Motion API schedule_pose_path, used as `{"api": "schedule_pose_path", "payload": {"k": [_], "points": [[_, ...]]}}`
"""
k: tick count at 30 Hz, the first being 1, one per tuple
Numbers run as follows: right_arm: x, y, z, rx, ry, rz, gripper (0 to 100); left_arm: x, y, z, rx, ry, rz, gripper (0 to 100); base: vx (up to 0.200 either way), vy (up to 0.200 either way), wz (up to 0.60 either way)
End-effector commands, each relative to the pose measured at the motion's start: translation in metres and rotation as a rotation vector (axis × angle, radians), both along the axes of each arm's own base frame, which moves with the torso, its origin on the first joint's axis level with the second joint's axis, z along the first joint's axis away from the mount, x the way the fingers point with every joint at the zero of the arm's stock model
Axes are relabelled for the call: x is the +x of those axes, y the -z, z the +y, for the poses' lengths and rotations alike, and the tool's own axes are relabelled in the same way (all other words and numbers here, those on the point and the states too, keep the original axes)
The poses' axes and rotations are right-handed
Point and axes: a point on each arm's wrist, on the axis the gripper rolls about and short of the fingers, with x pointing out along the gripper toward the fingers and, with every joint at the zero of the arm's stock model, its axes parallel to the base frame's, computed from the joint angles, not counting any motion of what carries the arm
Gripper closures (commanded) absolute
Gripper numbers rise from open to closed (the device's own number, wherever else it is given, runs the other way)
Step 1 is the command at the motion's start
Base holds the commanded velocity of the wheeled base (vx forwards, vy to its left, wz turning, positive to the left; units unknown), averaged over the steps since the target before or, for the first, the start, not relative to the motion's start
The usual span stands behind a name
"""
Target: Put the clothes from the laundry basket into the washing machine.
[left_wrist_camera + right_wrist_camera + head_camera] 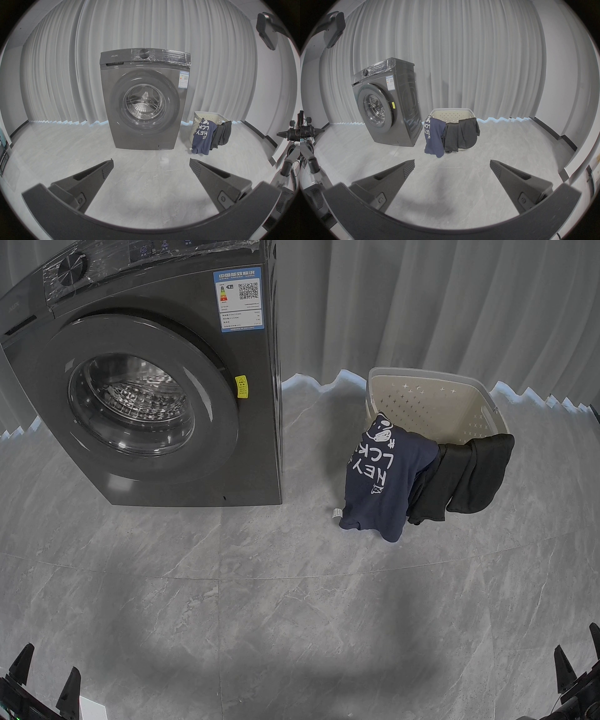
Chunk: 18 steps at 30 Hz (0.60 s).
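Head view: washing machine at left, door slightly ajar. Laundry basket on floor to its right, apart. Navy shirt and black garment draped over basket's near rim.
Left wrist view: left gripper empty, fingers spread wide, facing machine.
Right wrist view: right gripper empty, fingers spread wide, facing basket.

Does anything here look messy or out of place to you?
Two things. The clothes spill out of the laundry basket: a navy shirt and dark garments hang over its front rim, the shirt seemingly down to the floor. And the washing machine has plastic film across its top panel.
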Motion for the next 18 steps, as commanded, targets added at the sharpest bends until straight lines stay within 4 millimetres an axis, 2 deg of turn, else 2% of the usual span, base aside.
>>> {"api": "schedule_pose_path", "payload": {"k": [1,18], "points": [[0.0,0.0048,0.0,0.0,0.0,0.0,0,0.0003,0.0052,0.0001,0.0,-0.001,0.004,0,0.0,-0.2,0.0],[0.0,0.0048,0.0,0.001,-0.002,0.0,0,0.0002,0.0048,0.0001,0.002,-0.001,0.003,0,0.0,-0.2,0.0]]}}
